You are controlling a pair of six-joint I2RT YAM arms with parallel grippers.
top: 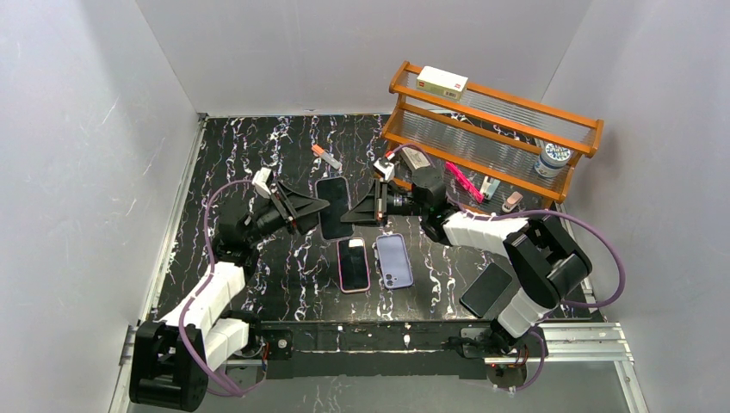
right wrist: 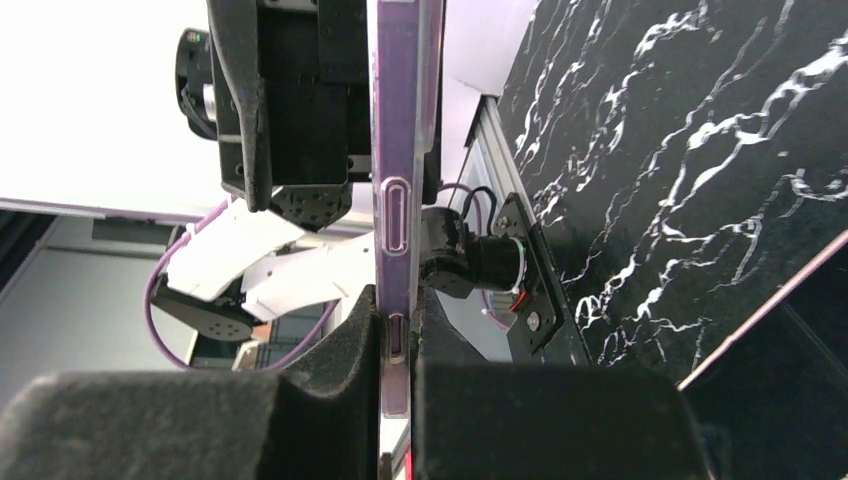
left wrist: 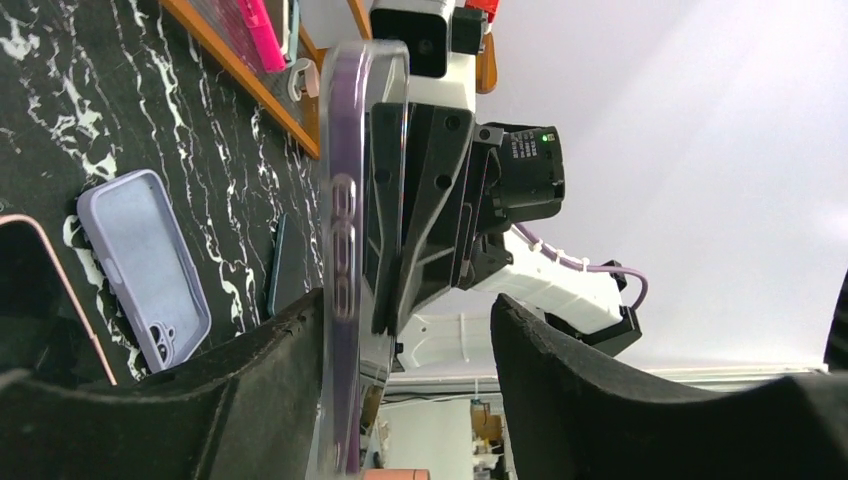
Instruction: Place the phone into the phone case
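Case (right wrist: 398,120) pinched tight in right hand (right wrist: 397,312), clear only from wrist; left hand (left wrist: 405,322) spread, holding nothing.

The right gripper (right wrist: 398,345), at 6 o'clock, pinches the thin edge of a clear, purple-tinted phone case (right wrist: 400,120), which stands upright toward 12 o'clock. Behind it, at 11 o'clock, is the left gripper (right wrist: 330,110), its jaws apart. The black marbled table (right wrist: 650,150) fills 3 o'clock.
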